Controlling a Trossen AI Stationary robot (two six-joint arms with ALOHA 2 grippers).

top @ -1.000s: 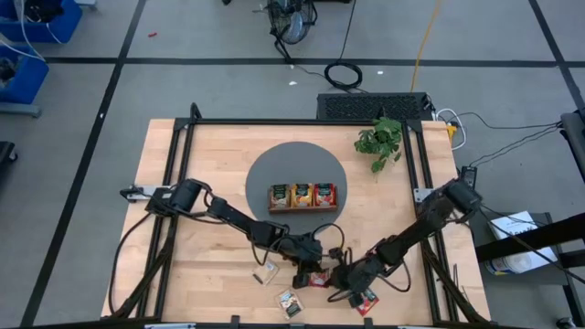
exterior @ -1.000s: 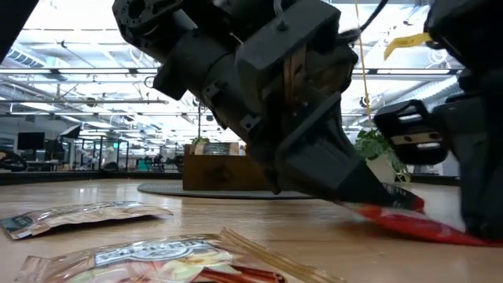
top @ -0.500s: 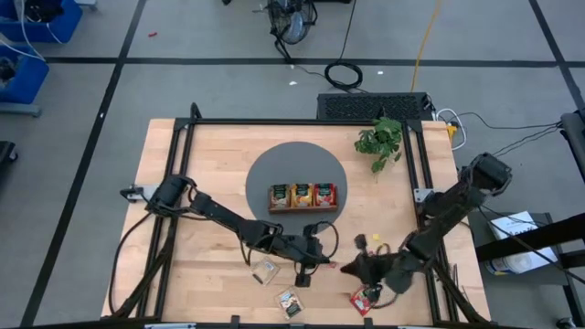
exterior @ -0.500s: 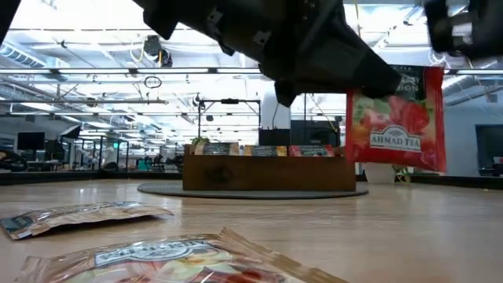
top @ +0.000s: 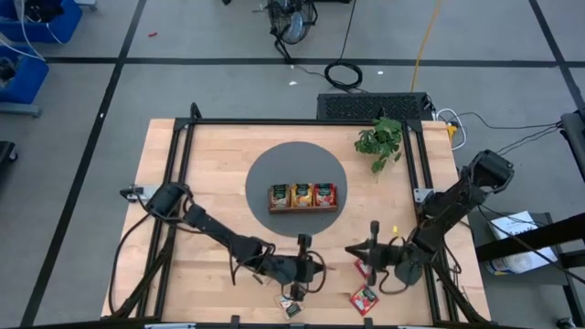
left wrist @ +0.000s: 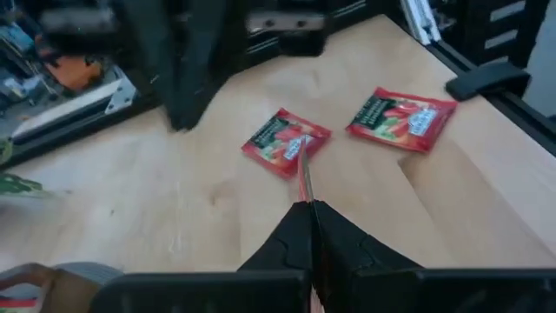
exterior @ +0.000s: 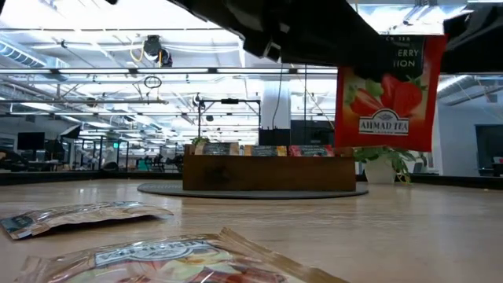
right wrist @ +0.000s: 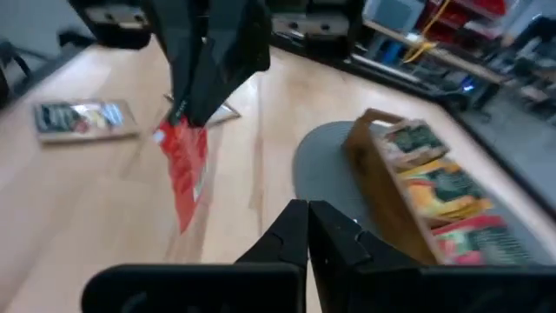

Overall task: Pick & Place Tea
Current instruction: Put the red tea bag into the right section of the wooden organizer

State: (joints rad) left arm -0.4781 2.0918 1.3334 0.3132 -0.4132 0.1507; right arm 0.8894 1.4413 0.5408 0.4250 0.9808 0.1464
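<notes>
— While it had lain on the table a second earlier, the red tea packet (exterior: pixel 384 94) hung lifted, pinched in the left gripper's (right wrist: pixel 185 120) closed fingers.
— Right gripper (right wrist: pixel 306 213) closed, empty. A handover to the right gripper looked next.

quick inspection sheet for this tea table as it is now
surface: wooden table, grey round mat under the tray
job's things: red tea packet hangs from left gripper; loose red packets and pale packets lie flat; wooden tray holds packets
clutter: green plant
grippers: left shut on the packet; right gripper shut, empty
cables: black coil and yellow cable on floor
surroundings: open lab, blue bins on the floor
</notes>
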